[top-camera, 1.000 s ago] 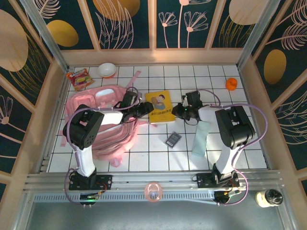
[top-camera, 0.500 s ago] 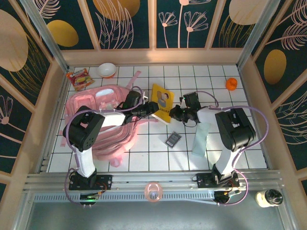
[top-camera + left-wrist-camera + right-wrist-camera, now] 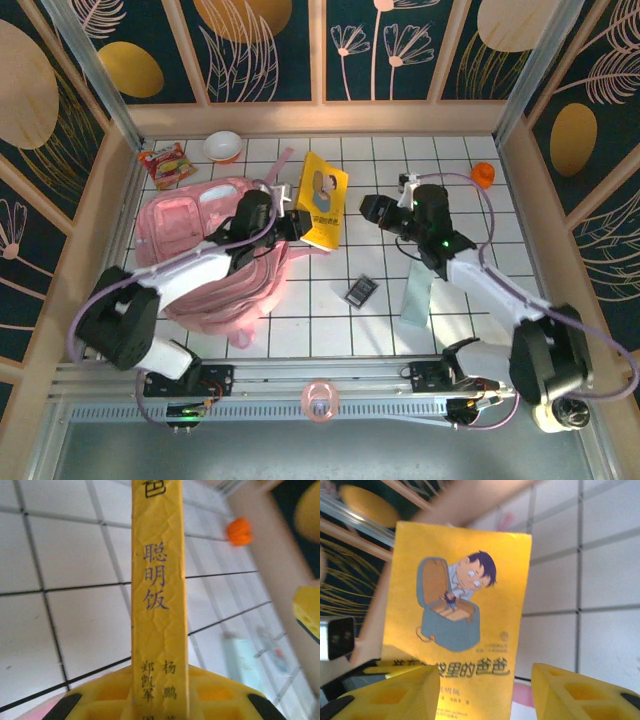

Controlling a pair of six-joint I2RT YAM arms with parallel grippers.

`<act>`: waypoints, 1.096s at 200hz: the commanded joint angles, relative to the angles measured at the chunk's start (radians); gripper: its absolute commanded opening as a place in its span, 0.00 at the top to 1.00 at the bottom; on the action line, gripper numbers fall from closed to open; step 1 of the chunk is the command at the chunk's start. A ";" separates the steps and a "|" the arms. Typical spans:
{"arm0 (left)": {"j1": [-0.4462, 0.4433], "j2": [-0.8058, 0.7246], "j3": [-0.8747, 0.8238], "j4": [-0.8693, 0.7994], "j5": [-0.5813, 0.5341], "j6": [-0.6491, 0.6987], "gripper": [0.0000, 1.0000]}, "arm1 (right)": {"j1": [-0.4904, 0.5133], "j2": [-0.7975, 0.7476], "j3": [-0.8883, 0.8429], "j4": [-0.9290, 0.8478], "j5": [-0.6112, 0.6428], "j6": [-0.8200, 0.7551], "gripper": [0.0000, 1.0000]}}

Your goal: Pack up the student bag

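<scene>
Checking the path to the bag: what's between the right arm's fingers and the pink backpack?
In the top view, a yellow picture book, gripped by the left arm's fingers, sits between the right arm's fingers and the pink backpack.

Bright, even overhead light; wrist views soft, backgrounds out of focus.

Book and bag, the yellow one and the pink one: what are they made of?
Book: probably paper with a thin card cover, smooth. Its yellow spine shows fine creases, and the print sits flat. Bag: soft cloth by the look, matt pink. It slumps, wrinkles and has floppy straps. Which cloth, I cannot tell.
</scene>
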 commanded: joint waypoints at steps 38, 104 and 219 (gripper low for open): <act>-0.003 -0.256 -0.188 0.555 0.256 -0.092 1.00 | 0.105 -0.379 -0.245 0.352 0.007 -0.013 0.44; -0.003 -0.308 -0.231 0.788 0.348 -0.234 1.00 | 0.157 -0.541 -0.380 0.495 -0.100 0.064 0.31; -0.033 -0.222 -0.192 0.945 0.415 -0.329 0.98 | 0.219 -0.277 -0.255 0.589 -0.333 0.042 0.29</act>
